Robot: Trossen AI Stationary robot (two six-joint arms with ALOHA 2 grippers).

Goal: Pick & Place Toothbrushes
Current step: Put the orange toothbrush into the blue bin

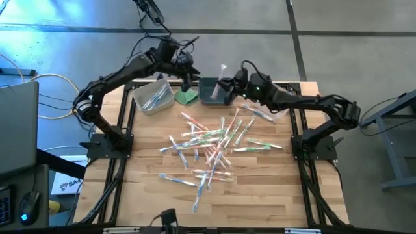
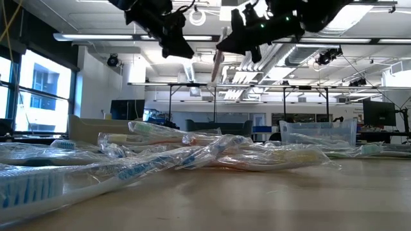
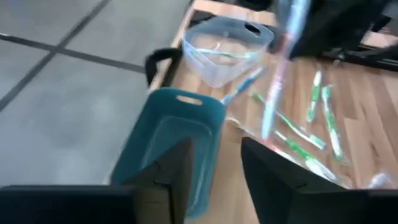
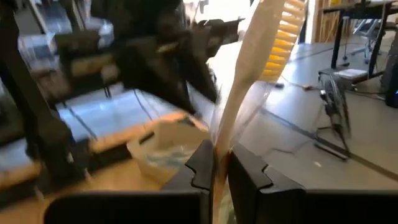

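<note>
Several toothbrushes point(image 1: 211, 146) in clear wrappers lie in a loose pile on the wooden table point(image 1: 273, 195), close up in the low view point(image 2: 192, 154). My right gripper point(image 1: 225, 84) is at the far edge by the dark teal bin point(image 1: 209, 92), shut on one wrapped toothbrush point(image 4: 261, 56) with yellow-orange bristles. My left gripper point(image 1: 188, 82) hovers just left of that bin, above the folded green cloth point(image 1: 186, 97). It is open with nothing between its fingers point(image 3: 214, 168). My right gripper pinches the toothbrush's pale handle point(image 4: 221, 140) between its two fingers, partway along its length. The fingers lie about level, across the handle. The toothbrush is lifted clear of the table and stands steeply tilted, its bristle head point(image 4: 283, 37) at the upper end.
A clear bin point(image 1: 154, 96) with a few toothbrushes sits at the far left of the table. The left wrist view shows the teal bin point(image 3: 174, 143) and, beyond it, a second clear bin point(image 3: 227, 50) holding toothbrushes. A black frame point(image 1: 123, 117) edges the table.
</note>
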